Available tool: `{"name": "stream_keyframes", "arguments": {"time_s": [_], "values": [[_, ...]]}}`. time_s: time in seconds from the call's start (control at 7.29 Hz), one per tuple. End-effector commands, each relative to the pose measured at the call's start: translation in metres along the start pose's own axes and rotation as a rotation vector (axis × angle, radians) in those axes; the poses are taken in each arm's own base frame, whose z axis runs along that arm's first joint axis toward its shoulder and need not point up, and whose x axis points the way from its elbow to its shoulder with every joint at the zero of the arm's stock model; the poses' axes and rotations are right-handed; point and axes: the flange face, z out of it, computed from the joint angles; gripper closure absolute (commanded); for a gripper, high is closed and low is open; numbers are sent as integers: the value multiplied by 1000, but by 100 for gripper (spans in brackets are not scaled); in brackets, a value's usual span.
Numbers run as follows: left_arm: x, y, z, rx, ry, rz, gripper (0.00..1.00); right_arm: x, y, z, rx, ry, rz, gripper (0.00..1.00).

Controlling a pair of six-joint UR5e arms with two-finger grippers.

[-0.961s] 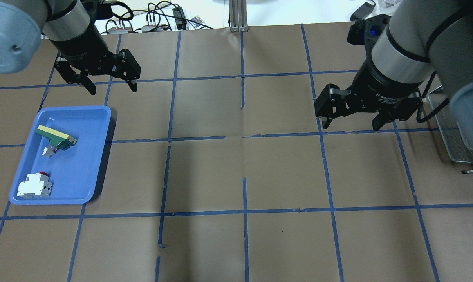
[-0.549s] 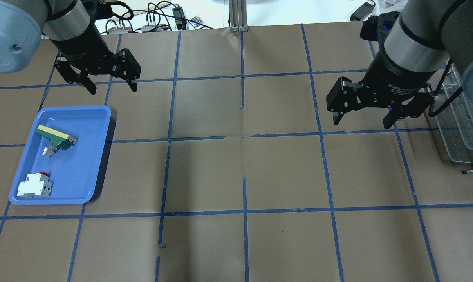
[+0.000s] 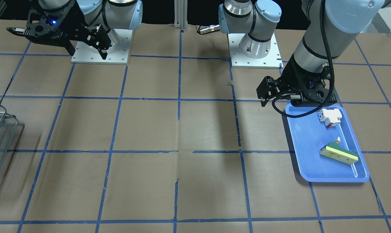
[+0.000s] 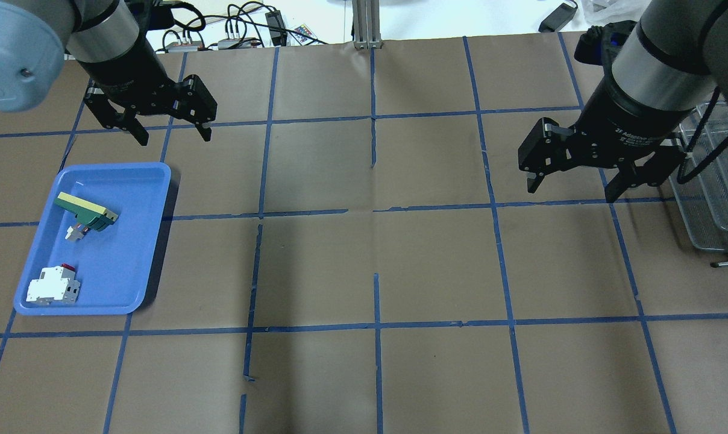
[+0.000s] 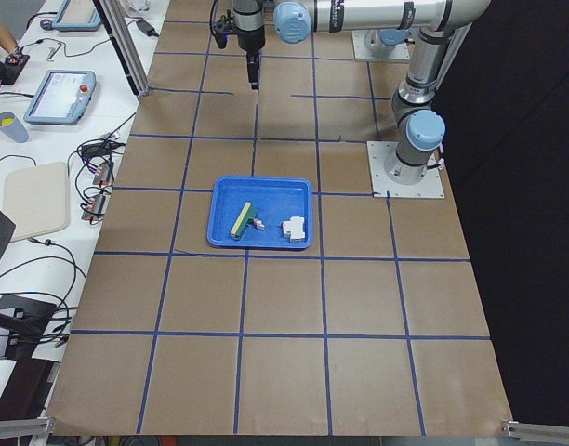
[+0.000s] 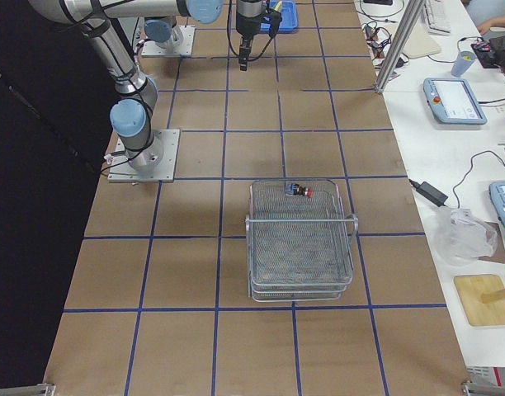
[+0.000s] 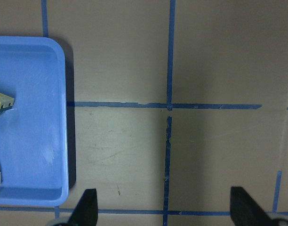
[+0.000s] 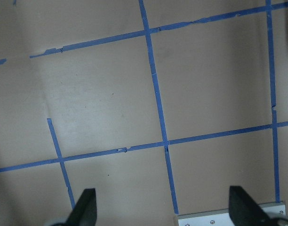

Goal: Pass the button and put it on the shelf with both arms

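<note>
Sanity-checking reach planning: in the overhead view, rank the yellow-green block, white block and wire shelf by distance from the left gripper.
From the left gripper:
1. yellow-green block, in the blue tray, just below the gripper.
2. white block, lower in the same tray.
3. shelf, far across at the right edge.

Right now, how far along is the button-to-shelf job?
Done, it seems: in the exterior right view the button lies in the shelf, apparently on its top level. In hand: nothing; the left gripper and the right gripper are both open and empty. Left: nothing obvious. The blue tray holds only the white block and the yellow-green block.
</note>
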Motion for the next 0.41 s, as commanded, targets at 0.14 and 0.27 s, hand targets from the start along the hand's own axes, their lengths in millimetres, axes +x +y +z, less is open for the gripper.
{"name": "stream_keyframes", "arguments": {"time_s": [0.14, 0.27], "values": [[0, 0, -1, 1, 0, 0, 0, -1, -1, -1, -4, 6, 5, 0], [0, 0, -1, 1, 1, 0, 0, -1, -2, -1, -4, 5, 5, 0]]}}
